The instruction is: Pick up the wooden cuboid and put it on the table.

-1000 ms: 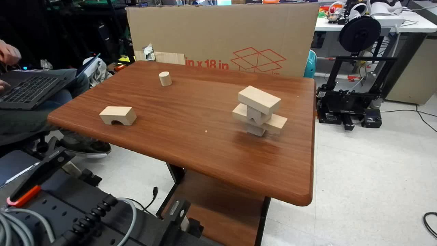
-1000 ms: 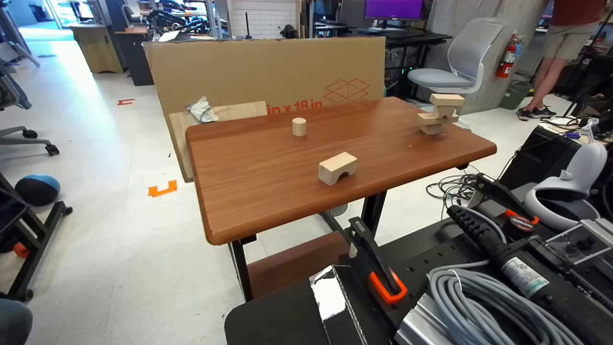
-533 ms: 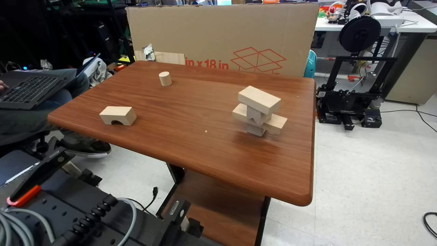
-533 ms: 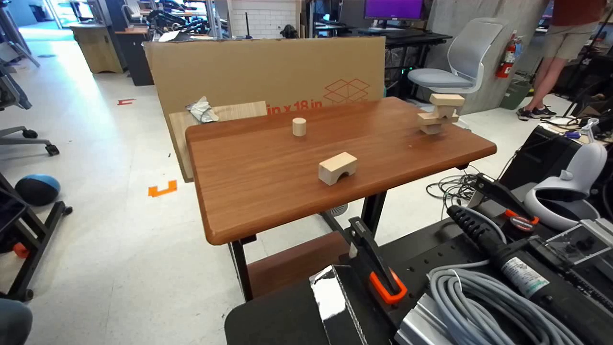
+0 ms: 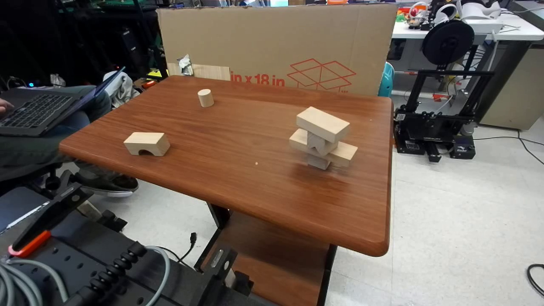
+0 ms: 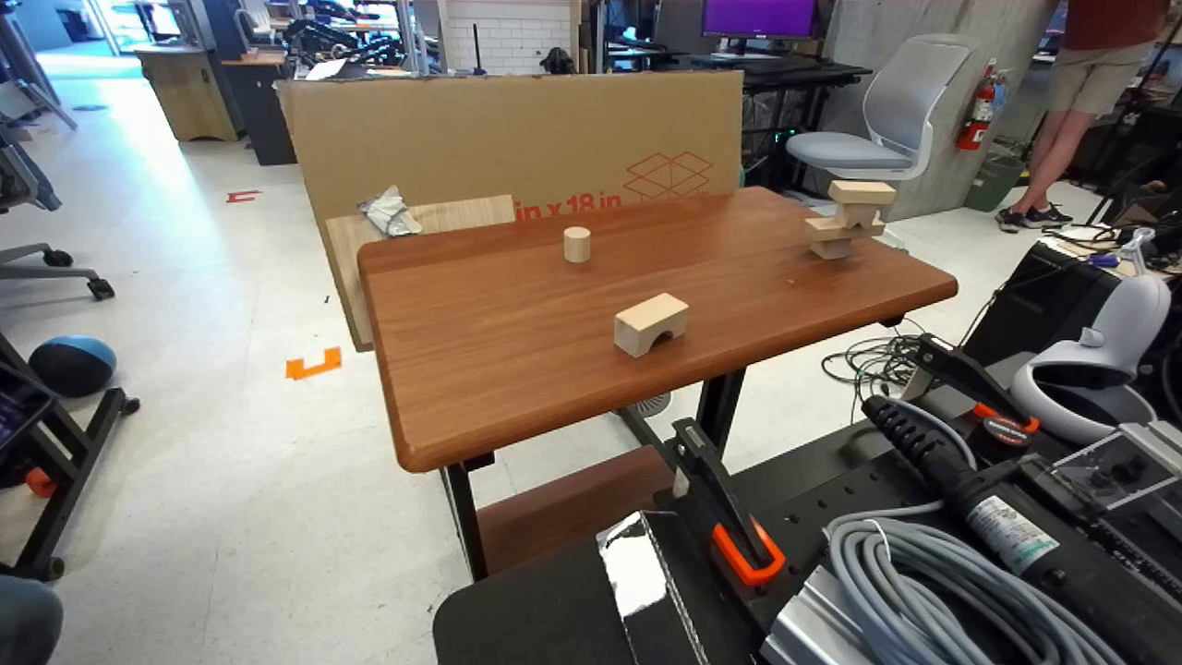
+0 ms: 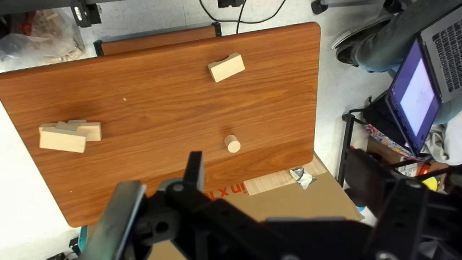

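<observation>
The end effector (image 7: 274, 173) had its jaws far apart, with nothing between them. At nine o'clock in the wrist view, the wooden cuboid (image 7: 63, 140) seemed to be the top slab of a stack (image 5: 318, 143) on the counter (image 7: 162, 112). Probably it was best to come straight down, pinch across its narrow side, lift straight up so the stack wouldn't tumble, then lay it flat. At ten o'clock, a see-through bag (image 7: 21, 48) held pale bits (image 7: 68, 55), maybe wood. In an exterior view, a bin (image 6: 995, 182) stood at two o'clock, its inside hidden.
</observation>
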{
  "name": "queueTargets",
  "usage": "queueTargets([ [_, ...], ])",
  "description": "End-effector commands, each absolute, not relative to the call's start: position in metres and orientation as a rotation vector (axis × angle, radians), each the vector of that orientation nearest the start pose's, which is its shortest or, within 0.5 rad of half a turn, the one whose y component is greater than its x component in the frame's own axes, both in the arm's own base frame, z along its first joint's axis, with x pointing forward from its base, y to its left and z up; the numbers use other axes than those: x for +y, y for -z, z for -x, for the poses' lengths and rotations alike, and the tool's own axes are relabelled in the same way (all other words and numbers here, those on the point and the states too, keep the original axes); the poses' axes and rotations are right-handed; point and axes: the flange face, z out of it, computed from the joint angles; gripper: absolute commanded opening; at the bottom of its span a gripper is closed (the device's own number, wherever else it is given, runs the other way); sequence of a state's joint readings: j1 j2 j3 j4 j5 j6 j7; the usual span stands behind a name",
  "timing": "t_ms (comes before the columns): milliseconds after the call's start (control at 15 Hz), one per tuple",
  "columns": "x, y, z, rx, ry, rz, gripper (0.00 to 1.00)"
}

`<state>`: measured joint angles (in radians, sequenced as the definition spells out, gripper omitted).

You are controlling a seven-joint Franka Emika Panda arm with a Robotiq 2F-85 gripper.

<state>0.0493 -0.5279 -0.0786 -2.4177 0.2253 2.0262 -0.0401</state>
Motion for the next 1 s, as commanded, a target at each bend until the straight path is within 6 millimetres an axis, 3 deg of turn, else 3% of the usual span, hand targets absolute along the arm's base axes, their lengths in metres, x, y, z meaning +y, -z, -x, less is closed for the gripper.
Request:
queueTargets([
  [0,-0.017,-0.506,-0.418,0.103,0.171,2.89,1.0],
  [267,-0.057,-0.482,-0.433,0.208,0.12,2.894,1.0],
  [533,-0.1,-0.444,-0.454,0.389,0.13,2.897,1.0],
  [933,-0.13,-0.373,-0.486,0.521,0.167,2.918,1.0],
])
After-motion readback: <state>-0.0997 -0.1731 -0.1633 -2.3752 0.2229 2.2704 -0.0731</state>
